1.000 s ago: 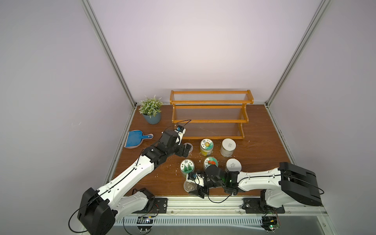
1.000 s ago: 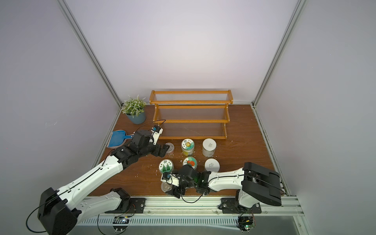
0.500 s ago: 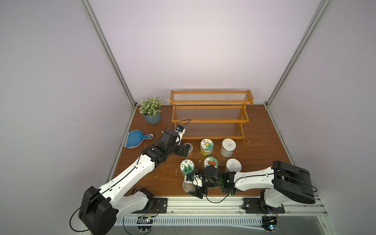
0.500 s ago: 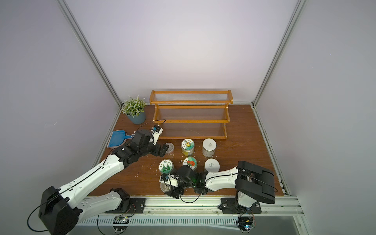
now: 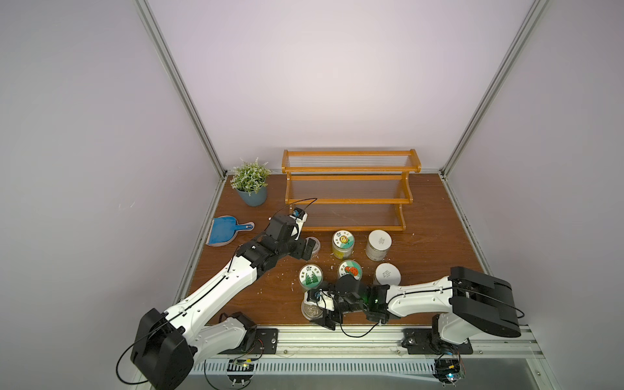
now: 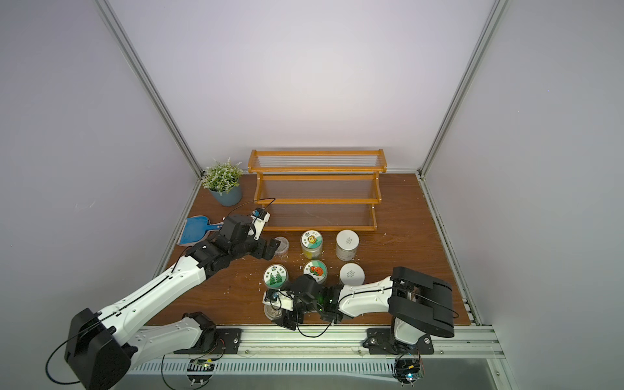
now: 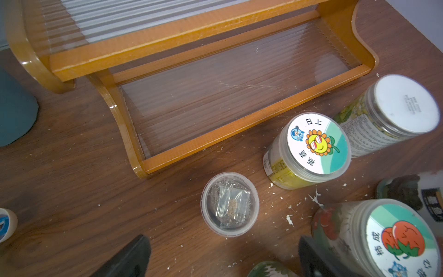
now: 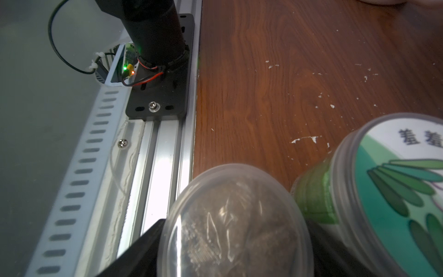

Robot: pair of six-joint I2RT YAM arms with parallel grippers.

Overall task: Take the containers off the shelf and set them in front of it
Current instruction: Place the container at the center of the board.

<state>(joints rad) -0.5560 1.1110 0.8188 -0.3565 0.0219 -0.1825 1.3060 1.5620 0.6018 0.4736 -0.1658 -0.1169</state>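
The shelf point(image 5: 347, 202) stands bare at the back of the table, with jars in two rows before it. These are a yellow-flower jar point(image 5: 343, 240), a white-lid jar point(image 5: 379, 243), a green-lid jar point(image 5: 310, 276), an orange-lid jar point(image 5: 350, 270) and another white-lid jar point(image 5: 388, 274). My left gripper point(image 7: 223, 254) is open and empty. It hangs just short of a small clear tub point(image 7: 229, 203) that rests on the table by the shelf's left foot. My right gripper point(image 8: 235, 254) is open, its fingers close on either side of a second clear tub point(image 5: 312, 310) at the front edge.
A blue-grey plant pot point(image 5: 251, 196) and a blue dustpan point(image 5: 224, 231) sit at the left. The aluminium rail point(image 5: 337, 337) runs right next to the front tub. White crumbs are scattered over the wood.
The right gripper's jaws have widened around the front tub, and the right arm has shifted a little to the left. The left arm has not moved.
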